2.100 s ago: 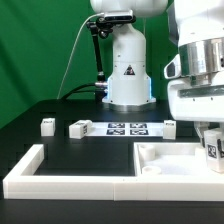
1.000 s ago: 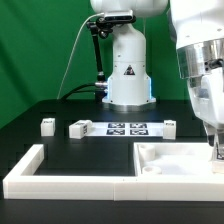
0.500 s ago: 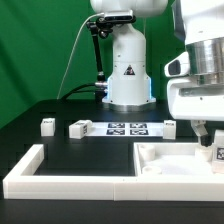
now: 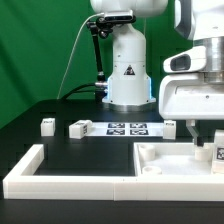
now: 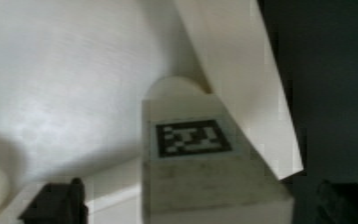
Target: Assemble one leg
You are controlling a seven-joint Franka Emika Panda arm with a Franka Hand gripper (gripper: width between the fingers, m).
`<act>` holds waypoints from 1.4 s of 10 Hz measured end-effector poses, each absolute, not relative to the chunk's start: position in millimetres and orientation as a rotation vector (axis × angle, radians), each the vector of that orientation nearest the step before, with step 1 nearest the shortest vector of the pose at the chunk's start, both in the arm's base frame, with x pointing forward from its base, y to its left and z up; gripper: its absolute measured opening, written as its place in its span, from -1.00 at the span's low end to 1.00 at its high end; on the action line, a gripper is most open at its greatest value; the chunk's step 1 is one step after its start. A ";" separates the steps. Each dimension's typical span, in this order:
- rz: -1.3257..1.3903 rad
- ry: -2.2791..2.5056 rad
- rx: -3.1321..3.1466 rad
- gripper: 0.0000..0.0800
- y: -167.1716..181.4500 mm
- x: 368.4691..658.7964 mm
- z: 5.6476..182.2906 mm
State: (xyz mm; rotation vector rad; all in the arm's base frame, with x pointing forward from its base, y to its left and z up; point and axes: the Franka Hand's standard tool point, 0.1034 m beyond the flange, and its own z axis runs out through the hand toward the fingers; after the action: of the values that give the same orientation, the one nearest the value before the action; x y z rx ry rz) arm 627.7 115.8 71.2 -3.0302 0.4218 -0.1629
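Since the moment two seconds back, the arm has come back to much the same spot at the exterior view's right, after turning at about the same height over the tray in between, and the wrist housing now sits a little higher. Its pincer [image 4: 208, 143] hangs over the large white tray part [image 4: 160, 160], and the leg [image 4: 217, 152] stands right beside its fingertips, tag facing the camera. In the wrist view the leg [image 5: 202, 150] fills the space between the two dark fingertips [image 5: 55, 203], which show on either side of it with gaps between them and the block, so the pincer looks released rather than clenched on it; whether a finger touches the block I cannot tell. Under the leg lies the tray's pale floor, with a raised white wall [image 5: 229, 60] running away beyond the block. Farther from the pincer, on the black worktop [image 4: 100, 150], the marker board [image 4: 128, 127] lies flat, with another small tagged block [image 4: 79, 128] just beside its end and a third [image 4: 46, 125] farther off. Nearest the camera, the long white border wall [image 4: 70, 180] runs along the worktop's front edge. Behind everything stands the robot's white base [image 4: 128, 65].
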 end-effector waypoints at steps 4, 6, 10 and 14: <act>-0.168 0.281 -3.050 -0.03 115.5 627.5 70.9; -0.168 0.286 -3.050 -0.27 115.5 627.5 70.9; -0.195 0.728 -2.944 -0.27 113.3 626.8 70.0; -0.158 1.458 -2.549 -0.27 107.7 622.4 68.6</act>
State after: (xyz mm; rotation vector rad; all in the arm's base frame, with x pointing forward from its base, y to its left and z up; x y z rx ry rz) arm 622.4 107.7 68.6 -2.5486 1.4575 -0.1580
